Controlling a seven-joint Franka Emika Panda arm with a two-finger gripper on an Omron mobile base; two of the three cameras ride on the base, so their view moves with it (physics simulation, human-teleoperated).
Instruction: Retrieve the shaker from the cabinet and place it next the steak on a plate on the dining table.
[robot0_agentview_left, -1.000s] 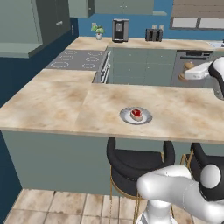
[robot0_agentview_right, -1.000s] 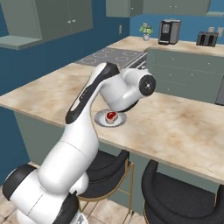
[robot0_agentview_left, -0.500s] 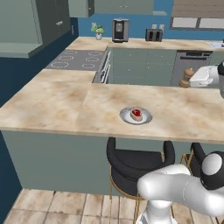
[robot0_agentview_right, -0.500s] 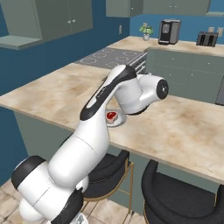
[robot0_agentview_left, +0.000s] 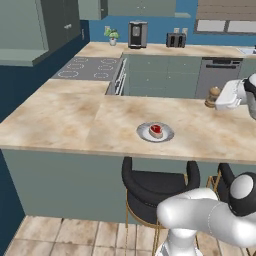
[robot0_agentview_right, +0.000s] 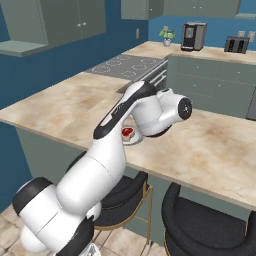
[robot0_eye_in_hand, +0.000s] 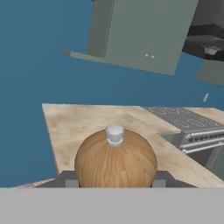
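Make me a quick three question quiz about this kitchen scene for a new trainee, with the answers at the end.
1. True or false: the shaker sits between the gripper's fingers.
2. What lies on the plate? A) the steak B) a toaster C) a plant
3. Fill in: the plate rests on the ____.

Key: 1 true. 2 A, the steak. 3 dining table.
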